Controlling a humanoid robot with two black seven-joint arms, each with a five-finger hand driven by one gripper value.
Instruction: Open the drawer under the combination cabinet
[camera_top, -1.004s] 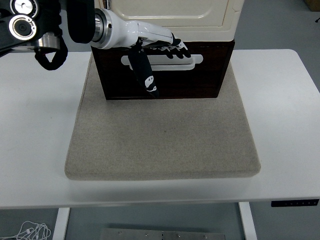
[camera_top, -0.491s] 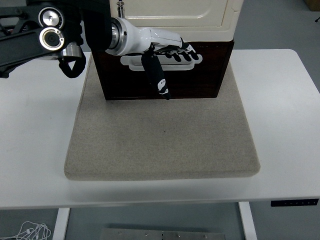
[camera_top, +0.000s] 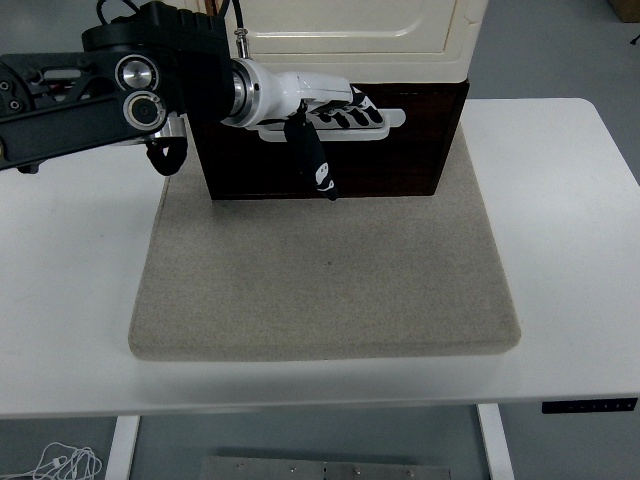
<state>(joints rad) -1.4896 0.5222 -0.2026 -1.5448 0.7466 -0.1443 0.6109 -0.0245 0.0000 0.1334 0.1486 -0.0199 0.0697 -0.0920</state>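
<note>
We see the left arm (camera_top: 90, 95) come in from the left edge and reach across the far side of the white table (camera_top: 560, 200) to the cabinet (camera_top: 355, 25). The cabinet stands at the back of a grey mat (camera_top: 325, 270), cream above, with the dark brown drawer (camera_top: 400, 155) forming its base. The drawer front faces us and looks flush with the cabinet body — it is not pulled out.

The left hand (camera_top: 320, 110) lies against the drawer's white handle (camera_top: 385, 122), a long recessed grip set across the upper part of the front. Its four fingers (camera_top: 350, 115) are stretched out over the handle, their black tips pressed on the white rim, while the thumb (camera_top: 315, 165) hangs straight down over the dark front, apart from the others. We read this as a reach for the handle, though whether the fingers sit inside the slot we cannot tell.

The white forearm shell runs nearly level from the black wrist joint to the hand, just in front of the cabinet's lower left corner. A thin black cable (camera_top: 238, 18) rises behind the wrist.

The mat in front of the drawer lies flat on the table — the right arm does not show.
</note>
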